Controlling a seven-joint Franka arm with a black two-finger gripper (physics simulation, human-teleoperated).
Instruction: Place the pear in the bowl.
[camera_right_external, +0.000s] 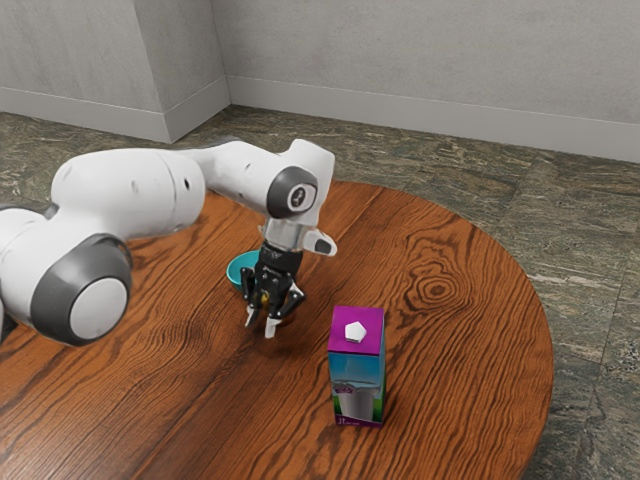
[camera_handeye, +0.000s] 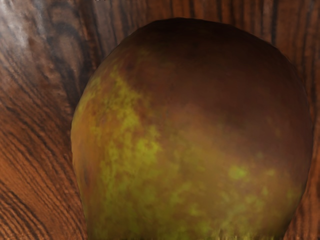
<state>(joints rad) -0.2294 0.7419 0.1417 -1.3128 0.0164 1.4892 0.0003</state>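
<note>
The black gripper (camera_right_external: 262, 322) points down low over the table in the exterior view, in front of the teal bowl and toward the viewer from it. A small yellowish patch of the pear (camera_right_external: 265, 298) shows within the gripper, which hides most of the fruit. In the wrist view the pear (camera_handeye: 190, 135) is large and close under the hand, brown-red with yellow-green mottling. Whether it is gripped cannot be made out. The bowl (camera_right_external: 236, 270) is partly covered by the gripper, so its inside is mostly hidden.
A purple, blue and green carton (camera_right_external: 358, 372) stands upright on the round wooden table (camera_right_external: 450, 350), to the gripper's right and nearer the viewer in the exterior view. The table's curved edge lies farther right, beyond the carton.
</note>
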